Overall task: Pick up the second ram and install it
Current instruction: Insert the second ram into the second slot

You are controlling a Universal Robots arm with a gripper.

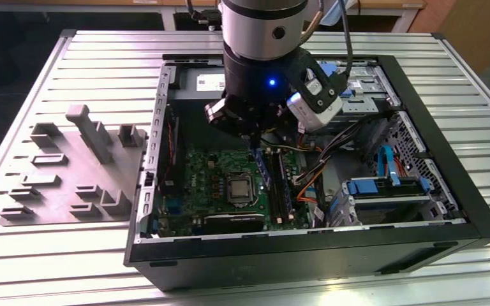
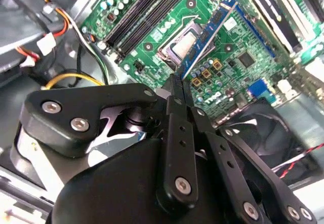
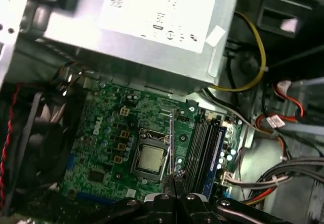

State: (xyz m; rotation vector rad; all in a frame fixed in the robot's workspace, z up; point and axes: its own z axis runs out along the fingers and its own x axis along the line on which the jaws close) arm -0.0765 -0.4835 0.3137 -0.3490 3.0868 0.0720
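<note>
**Second ram [image 2: 206, 40] gripped over the motherboard, not yet seated**

Slatted metal table [image 1: 100, 64] across the whole exterior view, bearing an open black computer case [image 1: 313, 252] at centre and a grey fixture plate [image 1: 66, 172] at the exterior view's left, well apart from the work. Inside the case, green motherboard [image 3: 106, 133] lying flat and face-up, presumably for loading straight from above, with a silver power supply [image 3: 131, 36] beside it. Reaching down into the case at upper centre of the exterior view, arm [image 1: 262, 38] with gripper [image 2: 177, 87] clenched on the second ram, pinching the thin board across its flat faces. Stick held on edge, long side running the same way as the black memory sockets [image 3: 202, 145], probably to line up contact edge with slot before any downward press. Seen in the first wrist view as a narrow greyish strip between the processor [image 3: 151, 159] and the sockets, in the second as a blue strip across the processor's side away from the sockets, near them but seemingly above the board and not in any slot. Another blue strip along the outermost socket, perhaps a stick already fitted there: hard to tell
</note>
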